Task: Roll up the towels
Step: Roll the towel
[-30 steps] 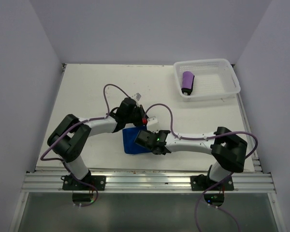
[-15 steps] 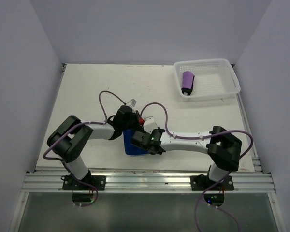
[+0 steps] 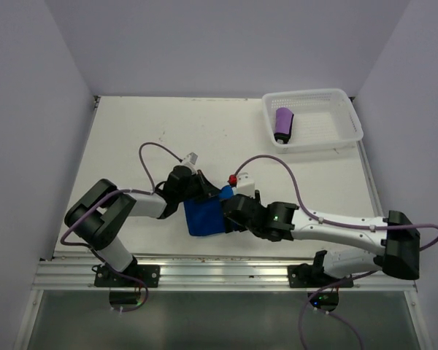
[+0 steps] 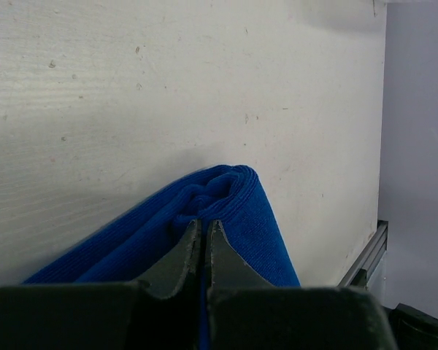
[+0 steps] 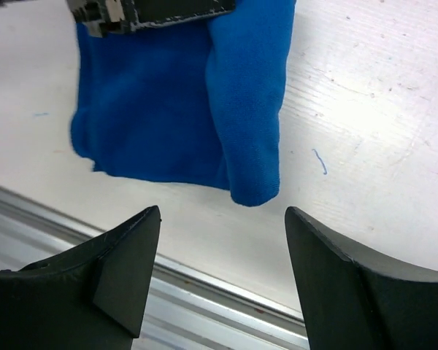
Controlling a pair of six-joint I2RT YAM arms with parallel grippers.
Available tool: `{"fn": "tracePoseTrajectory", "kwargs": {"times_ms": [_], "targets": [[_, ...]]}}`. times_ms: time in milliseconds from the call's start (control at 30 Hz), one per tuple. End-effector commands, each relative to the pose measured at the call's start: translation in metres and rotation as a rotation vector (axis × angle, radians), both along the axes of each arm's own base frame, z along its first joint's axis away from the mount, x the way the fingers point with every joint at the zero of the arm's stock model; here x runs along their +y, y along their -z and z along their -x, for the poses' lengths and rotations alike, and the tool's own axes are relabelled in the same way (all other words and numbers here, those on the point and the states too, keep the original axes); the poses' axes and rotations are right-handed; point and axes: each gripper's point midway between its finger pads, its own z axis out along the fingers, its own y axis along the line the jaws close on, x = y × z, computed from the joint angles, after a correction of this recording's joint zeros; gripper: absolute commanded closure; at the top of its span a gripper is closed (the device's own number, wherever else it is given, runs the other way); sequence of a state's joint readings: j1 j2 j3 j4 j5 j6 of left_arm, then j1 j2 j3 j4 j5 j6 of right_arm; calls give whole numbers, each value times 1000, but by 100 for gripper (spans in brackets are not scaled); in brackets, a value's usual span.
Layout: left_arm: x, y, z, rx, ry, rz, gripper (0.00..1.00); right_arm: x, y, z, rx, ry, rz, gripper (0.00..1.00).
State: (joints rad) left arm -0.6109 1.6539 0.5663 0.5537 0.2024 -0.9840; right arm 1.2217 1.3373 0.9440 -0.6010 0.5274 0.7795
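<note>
Top external: purple towel [image 3: 283, 122] in white basket [image 3: 307, 94]

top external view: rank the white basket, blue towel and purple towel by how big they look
1. white basket
2. blue towel, partly hidden, but clearly smaller than the basket
3. purple towel, rolled up inside the basket

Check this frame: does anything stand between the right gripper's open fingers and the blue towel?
Nothing visible does. From the right wrist, only bare table lies between the open fingers of the right gripper and the rolled edge of the blue towel. The left gripper is shut on the towel's far side, out of that path.
</note>
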Motion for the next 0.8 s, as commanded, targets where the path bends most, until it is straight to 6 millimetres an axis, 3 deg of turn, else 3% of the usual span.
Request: {"fn": "tracePoseTrajectory", "kwargs": {"times_ms": [0, 133, 167, 267, 300, 433, 767], "targets": [[9, -7, -5, -62, -23, -11, 100, 13, -20, 1, -16, -36, -193, 28], [13, -6, -2, -67, -25, -14, 100, -6, -22, -16, 13, 60, -376, 46], [13, -5, -2, -67, -24, -16, 100, -11, -19, -20, 26, 88, -403, 62], [14, -4, 1, -66, -23, -20, 100, -24, -14, -37, 53, 157, -491, 75], [15, -3, 1, -66, -23, -20, 100, -30, -12, -46, 56, 187, -506, 76], [18, 1, 2, -60, -28, -30, 100, -18, -11, -55, 88, 162, -534, 78], [22, 9, 7, -49, -29, -47, 100, 9, 21, -52, 181, 83, -527, 83]]}}
